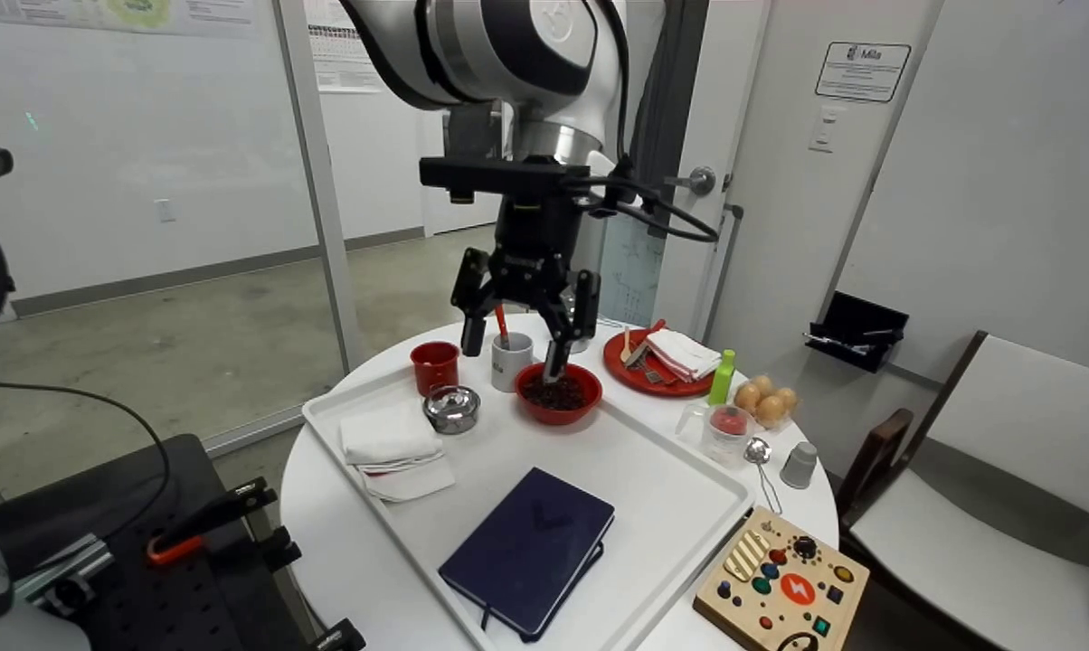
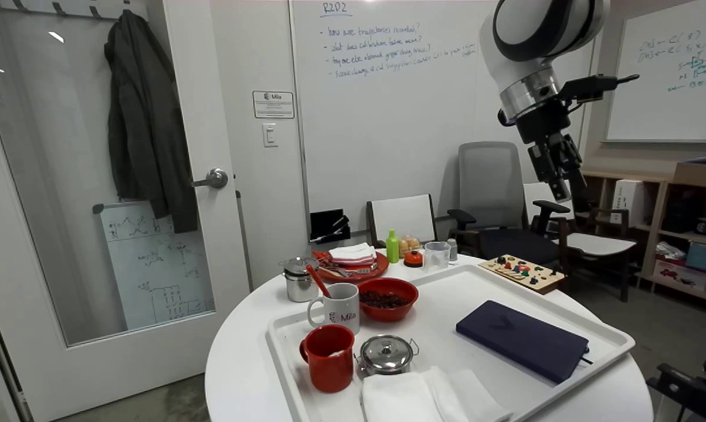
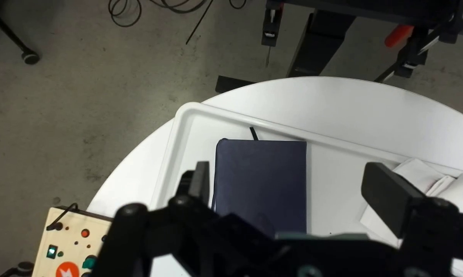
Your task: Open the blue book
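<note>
In a room backed by a whiteboard (image 2: 388, 146) bearing handwriting, a round white table (image 1: 336, 515) is topped by a white tray (image 1: 662, 479). On the tray, near the folded white napkin (image 1: 386, 434), the navy notebook (image 1: 528, 550) is laid flat, with a ribbon bookmark (image 3: 253, 133) seen trailing from one end. Its cover (image 3: 260, 181) is closed, so none of the opening can be counted as done. The Robotiq gripper (image 1: 516, 348) is held well above the tray, its fingers (image 3: 385, 200) spread wide and nothing gripped. By judgement, everything is left: the notebook must be reached, a free cover edge caught, and the cover lifted and turned over.
</note>
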`<state>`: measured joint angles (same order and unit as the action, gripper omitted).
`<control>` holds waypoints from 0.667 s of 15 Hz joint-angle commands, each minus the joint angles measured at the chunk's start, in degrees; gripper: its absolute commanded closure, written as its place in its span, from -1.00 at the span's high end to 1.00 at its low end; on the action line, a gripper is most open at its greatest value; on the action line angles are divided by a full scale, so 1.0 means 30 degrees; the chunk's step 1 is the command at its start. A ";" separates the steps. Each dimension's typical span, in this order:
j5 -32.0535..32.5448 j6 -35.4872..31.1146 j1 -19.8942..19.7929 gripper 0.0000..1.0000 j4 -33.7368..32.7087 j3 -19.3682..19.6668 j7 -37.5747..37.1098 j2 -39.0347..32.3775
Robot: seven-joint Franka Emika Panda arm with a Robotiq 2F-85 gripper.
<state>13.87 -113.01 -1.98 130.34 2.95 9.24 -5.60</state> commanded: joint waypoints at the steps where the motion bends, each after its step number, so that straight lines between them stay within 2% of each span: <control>1: -0.0850 -0.1079 -0.0470 1.00 -0.0521 0.0034 0.2133 -0.1603; 6: -0.3618 -0.2012 -0.2408 1.00 -0.3437 -0.0236 0.8196 -0.7101; 8: -0.4452 -0.1509 -0.3531 1.00 -0.5319 -0.0739 1.0390 -0.9434; 10: -0.4952 0.0511 -0.4113 1.00 -0.7437 -0.1101 1.1243 -1.1481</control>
<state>2.27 -118.64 -11.27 119.02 1.84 37.51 -30.06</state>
